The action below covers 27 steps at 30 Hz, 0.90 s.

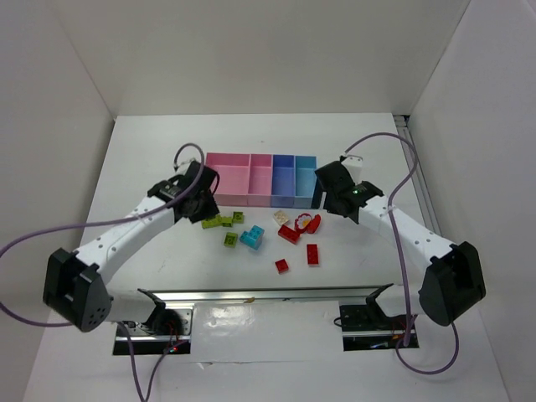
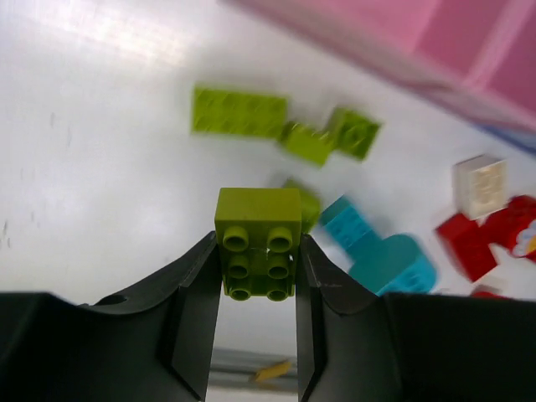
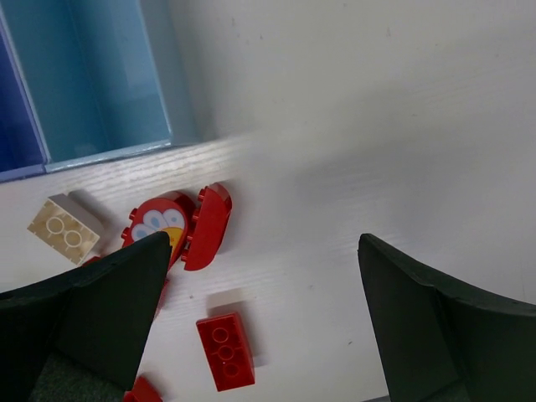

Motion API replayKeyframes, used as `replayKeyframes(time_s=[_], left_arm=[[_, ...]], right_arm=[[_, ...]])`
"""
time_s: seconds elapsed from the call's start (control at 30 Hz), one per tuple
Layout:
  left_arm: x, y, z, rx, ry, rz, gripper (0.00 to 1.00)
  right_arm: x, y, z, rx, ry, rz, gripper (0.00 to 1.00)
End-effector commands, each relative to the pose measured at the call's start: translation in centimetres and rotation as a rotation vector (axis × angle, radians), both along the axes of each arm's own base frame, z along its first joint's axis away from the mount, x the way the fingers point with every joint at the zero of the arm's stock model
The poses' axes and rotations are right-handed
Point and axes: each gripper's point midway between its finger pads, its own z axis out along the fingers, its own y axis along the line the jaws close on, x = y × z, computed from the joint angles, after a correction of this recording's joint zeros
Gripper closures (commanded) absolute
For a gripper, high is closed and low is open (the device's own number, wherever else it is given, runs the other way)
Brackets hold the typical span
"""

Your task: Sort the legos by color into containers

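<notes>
My left gripper [image 1: 203, 211] is shut on a lime green brick [image 2: 258, 251], held between its fingers just in front of the tray's pink end [image 1: 228, 178]. More lime bricks [image 1: 216, 221] [image 2: 239, 112] and a cyan piece [image 1: 251, 237] [image 2: 381, 255] lie just beyond it. My right gripper [image 1: 327, 201] [image 3: 264, 251] is open and empty beside the tray's light blue end [image 1: 306, 177] [image 3: 109, 75], over the red bricks [image 1: 312, 254] [image 3: 224, 352]. A cream brick [image 1: 281, 217] [image 3: 65, 228] lies near a red flower-printed piece [image 3: 159, 224].
The tray [image 1: 260, 199] sits mid-table, pink sections left, blue sections right. White walls enclose the table on three sides. A metal rail [image 1: 268, 295] runs along the near edge between the arm bases. Loose red bricks [image 1: 282, 265] lie toward the front.
</notes>
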Motion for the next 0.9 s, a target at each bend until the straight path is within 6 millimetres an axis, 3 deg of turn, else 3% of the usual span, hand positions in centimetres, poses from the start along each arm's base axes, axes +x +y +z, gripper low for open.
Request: replayKeyframes(time_s=[0.0, 0.07, 0.1, 0.13, 0.3, 0.33, 0.43, 0.5, 0.57, 0.6, 0.7, 0.87], left_arm=[[5.3, -1.3, 3.2, 0.079, -0.122, -0.084, 0.87], [7.9, -2.4, 2.1, 0.093, -0.099, -0.104, 0.87], [9.9, -3.2, 3.5, 0.073, -0.13, -0.103, 0.87], [11.1, -3.3, 3.3, 0.077, -0.123, -0.105, 0.87], [17.3, -5.4, 0.8, 0.074, -0.075, -0.141, 0.84], [18.0, -5.3, 0.4, 0.068, -0.062, -0.146, 0.81], [19.6, -4.9, -0.1, 0.08, -0.037, -0.147, 0.56], [19.9, -4.9, -0.7, 0.073, -0.021, -0.162, 0.33], [20.1, -5.2, -0.4, 0.059, -0.028, -0.168, 0.26], [19.8, -5.1, -0.8, 0.068, -0.017, -0.176, 0.15], [19.3, -5.2, -0.1, 0.053, -0.029, -0.197, 0.12], [17.7, -5.4, 3.6, 0.05, -0.096, -0.238, 0.12]], right_arm=[[1.1, -0.5, 2.1, 0.032, -0.109, -0.057, 0.0], [1.1, -0.5, 2.3, 0.03, -0.105, -0.057, 0.0], [0.8, -0.7, 2.1, 0.024, -0.095, -0.057, 0.0], [1.1, -0.8, 2.5, 0.028, -0.103, -0.066, 0.0], [-0.6, 0.1, 0.6, 0.048, 0.001, 0.026, 0.0], [-1.3, 0.2, 0.0, 0.06, 0.02, 0.039, 0.0], [-2.6, 1.8, -1.2, 0.149, 0.066, 0.104, 0.0], [-3.9, 2.6, -2.7, 0.192, 0.094, 0.135, 0.0], [-5.7, 3.2, -4.9, 0.224, 0.159, 0.158, 0.01], [-6.1, 3.3, -5.4, 0.226, 0.167, 0.159, 0.0], [-7.2, 3.9, -6.8, 0.237, 0.205, 0.173, 0.0], [-7.7, 5.2, -8.4, 0.225, 0.255, 0.274, 0.08]])
